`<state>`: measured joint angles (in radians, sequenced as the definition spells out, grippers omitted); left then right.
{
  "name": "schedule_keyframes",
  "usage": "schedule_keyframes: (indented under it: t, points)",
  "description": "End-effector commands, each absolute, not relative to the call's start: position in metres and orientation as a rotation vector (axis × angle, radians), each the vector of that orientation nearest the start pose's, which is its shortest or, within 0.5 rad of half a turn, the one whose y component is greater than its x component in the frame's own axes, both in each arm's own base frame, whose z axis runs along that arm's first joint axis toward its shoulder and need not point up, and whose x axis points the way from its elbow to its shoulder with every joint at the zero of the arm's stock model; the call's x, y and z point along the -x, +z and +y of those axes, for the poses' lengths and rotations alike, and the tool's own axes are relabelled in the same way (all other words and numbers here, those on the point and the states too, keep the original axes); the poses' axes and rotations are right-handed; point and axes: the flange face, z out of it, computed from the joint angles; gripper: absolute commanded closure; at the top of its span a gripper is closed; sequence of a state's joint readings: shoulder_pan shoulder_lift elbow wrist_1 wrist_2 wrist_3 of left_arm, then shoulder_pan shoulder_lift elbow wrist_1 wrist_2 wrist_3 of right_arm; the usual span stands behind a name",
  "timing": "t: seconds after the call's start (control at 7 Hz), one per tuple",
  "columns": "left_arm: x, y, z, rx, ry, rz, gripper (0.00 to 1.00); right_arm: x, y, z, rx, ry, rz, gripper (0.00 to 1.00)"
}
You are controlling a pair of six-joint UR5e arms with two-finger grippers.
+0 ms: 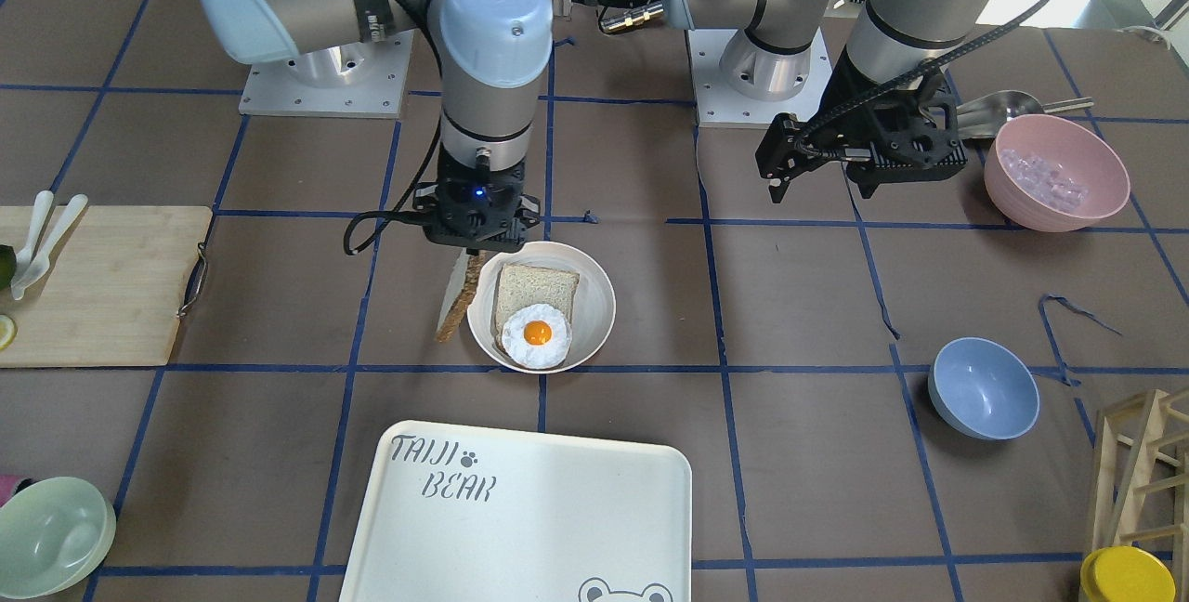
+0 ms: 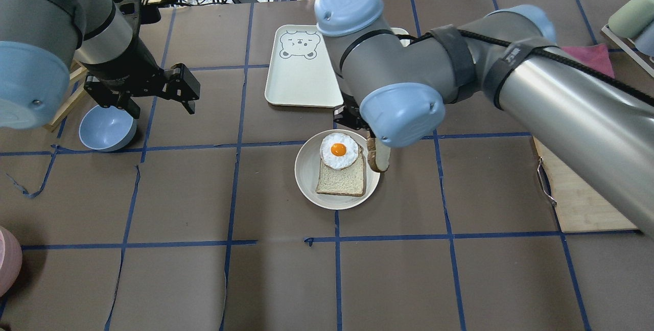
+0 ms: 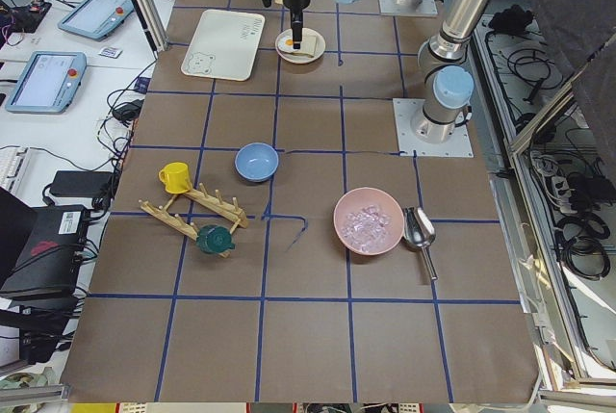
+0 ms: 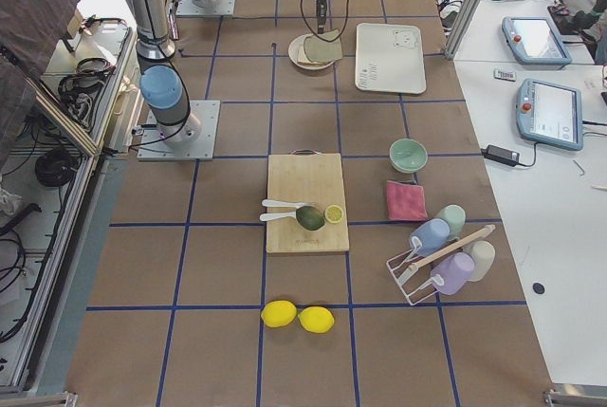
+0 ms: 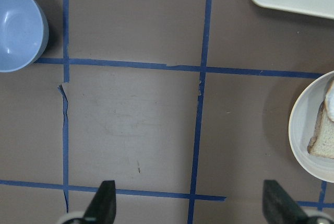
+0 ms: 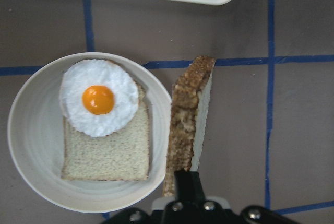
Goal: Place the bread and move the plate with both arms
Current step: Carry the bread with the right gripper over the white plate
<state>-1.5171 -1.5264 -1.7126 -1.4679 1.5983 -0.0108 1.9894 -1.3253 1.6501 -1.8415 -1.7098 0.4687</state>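
Note:
The bread, a slice with a dark brown crust, hangs on edge from my right gripper, which is shut on its top edge. It hangs just outside the rim of the plate, on the cutting-board side. The right wrist view shows the bread edge-on beside the plate. On the plate lie a paler toast slice and a fried egg. My left gripper is open and empty, held above the table well away from the plate; its fingers frame bare table.
The "TAIJI BEAR" tray lies just beyond the plate. A blue bowl and a pink bowl of ice are on the left arm's side. A cutting board and a green bowl are on the right arm's side.

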Motion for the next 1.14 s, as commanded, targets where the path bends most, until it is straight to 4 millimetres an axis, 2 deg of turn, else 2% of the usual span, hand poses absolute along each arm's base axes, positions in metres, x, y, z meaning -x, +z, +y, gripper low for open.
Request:
schedule_keyframes:
  t: [0.0,0.14,0.57,1.0]
  points:
    - [0.105,0.45,-0.478,0.1,-0.009,3.112,0.0,-0.376,0.323,-0.464,-0.141,-0.016,3.233,1.0]
    - [0.105,0.449,-0.478,0.1,-0.004,3.114,0.0,-0.378,0.311,-0.465,-0.14,0.016,3.245,1.0]
    - [0.105,0.45,-0.478,0.103,-0.009,3.112,0.0,-0.375,0.314,-0.464,-0.117,0.015,3.264,1.0]
    - [0.105,0.451,-0.478,0.103,-0.011,3.112,0.0,-0.375,0.306,-0.464,-0.101,0.029,3.269,1.0]
